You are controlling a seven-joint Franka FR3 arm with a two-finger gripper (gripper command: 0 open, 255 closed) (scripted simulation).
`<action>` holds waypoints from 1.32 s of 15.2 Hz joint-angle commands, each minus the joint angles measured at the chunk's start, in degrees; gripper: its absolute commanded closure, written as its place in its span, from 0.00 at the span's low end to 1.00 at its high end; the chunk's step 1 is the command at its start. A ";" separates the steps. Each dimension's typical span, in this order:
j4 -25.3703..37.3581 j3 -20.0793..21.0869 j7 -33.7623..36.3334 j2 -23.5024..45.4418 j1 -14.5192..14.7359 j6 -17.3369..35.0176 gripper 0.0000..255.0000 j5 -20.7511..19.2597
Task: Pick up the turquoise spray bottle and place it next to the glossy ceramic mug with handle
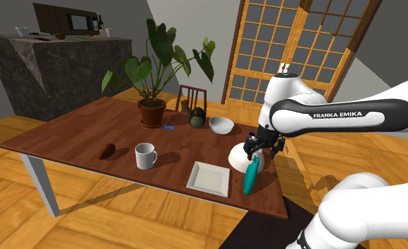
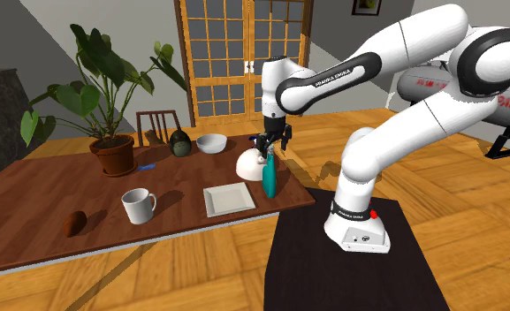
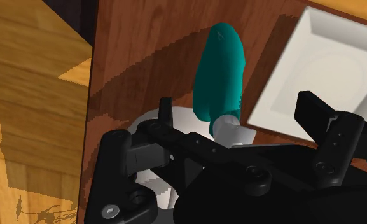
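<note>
Nearest, the hand (image 3: 239,107) is seen released: its fingers are spread and the pale neck of the turquoise spray bottle (image 3: 219,70) is straddled, with a gap on each side. Nothing is gripped yet.

Bottle is stood on the counter (image 1: 68,138), at the corner closest to the stand and close to the edge. In the shoulder view a square white plate (image 1: 209,178) is just beside it at 9 o'clock. A white pot (image 1: 237,157) is just behind it at 11 o'clock; contact with the pot cannot be told.

Handling, judged:
- **Material:** likely light, stiff plastic with a smooth skin, so slip is expected under a weak pinch.
- **Stability:** tall with a narrow base, so it is easily tipped, and the counter edge is close.
- **Where to hold:** little pad area is offered by the thin neck, and the spray head should not be squeezed. A hold just below the neck, on the upper body, is preferred.
- **Lift:** a straight lift is advised so the pot isn't clipped.

Farther out, the mug (image 1: 145,156) is found at 9 o'clock past the plate, well apart from the bottle, with its handle turned toward the plate. Bare counter is left between mug and plate. A brown lump (image 1: 108,150) is near the mug's 9 o'clock. Mug is judged brittle, so the bottle should be set down beside it, not touching.

Farthest are a white bowl (image 1: 220,126) and a potted plant (image 1: 153,106).
</note>
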 commanded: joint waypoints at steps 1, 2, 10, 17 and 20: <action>0.00 0.00 0.00 0.00 0.00 0.00 0.00 0.00; 0.00 0.00 0.00 0.00 0.00 0.00 1.00 0.00; 0.00 0.00 0.00 0.00 0.00 0.00 1.00 0.00; 3.89 -0.22 -0.55 -1.49 0.02 -5.35 1.00 0.07; 5.97 -0.31 -0.81 -1.96 0.02 -7.88 1.00 0.09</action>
